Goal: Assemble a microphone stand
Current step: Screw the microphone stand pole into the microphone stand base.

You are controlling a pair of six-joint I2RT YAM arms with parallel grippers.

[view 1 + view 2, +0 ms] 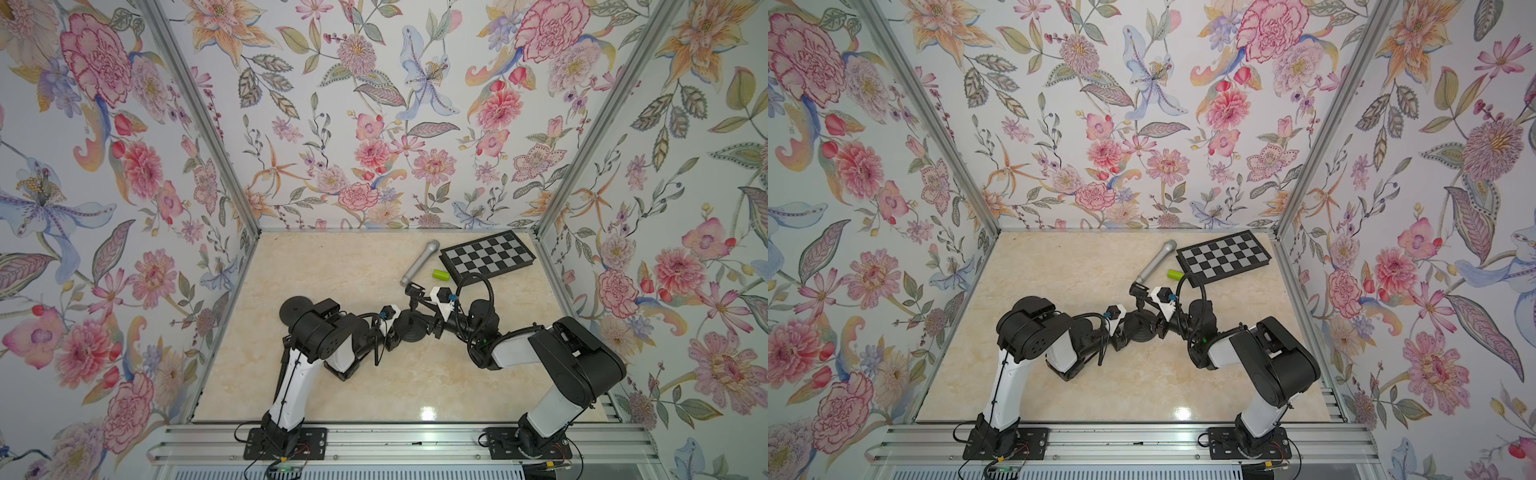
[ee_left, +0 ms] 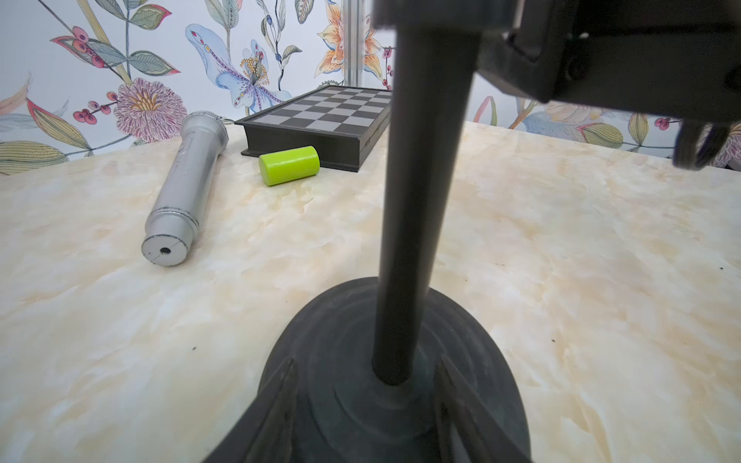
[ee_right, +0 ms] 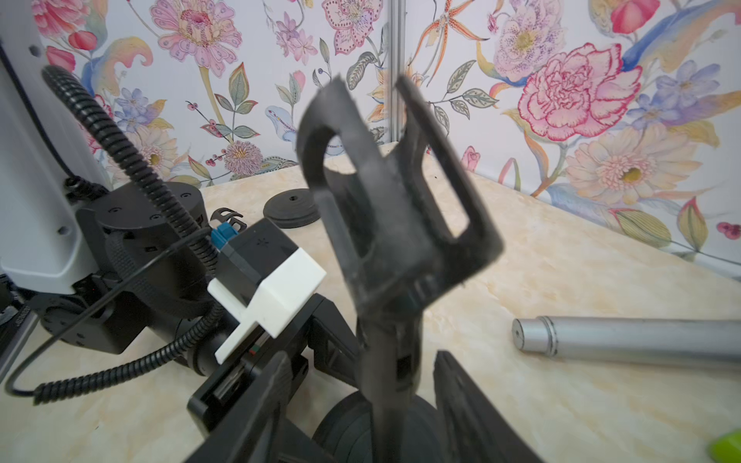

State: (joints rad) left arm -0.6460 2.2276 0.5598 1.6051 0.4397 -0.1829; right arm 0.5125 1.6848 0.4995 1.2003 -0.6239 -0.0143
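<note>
- One marble-patterned table [image 1: 332, 266] carries everything.
- Two arms reach in from the near edge, with one claw each. The left claw [image 2: 367, 357] is clamped at about half its spread on the stand's stepped base, a finger at each side of the pole's foot. The right claw [image 3: 363, 353] is open. Its fingers flank the pole higher up with clear gaps on both sides, and it holds nothing.
- One chessboard [image 1: 487, 257] lies flat in the far right corner.
- One microphone stand [image 1: 409, 328] stands mid-table between the claws. Its round base sits flat, its pole [image 2: 417, 200] is upright with a vertical long axis, and its clip [image 3: 393, 208] sits tilted on top, two prongs pointing up.
- One silver microphone [image 1: 419, 262] lies flat beyond the stand and apart from it. Its long axis runs diagonally, head toward the far wall and plug end toward the stand.
- One spare black base disc [image 1: 296, 309] lies flat behind the left arm.
- One green cylinder [image 1: 441, 274] lies on its side between microphone and chessboard.
</note>
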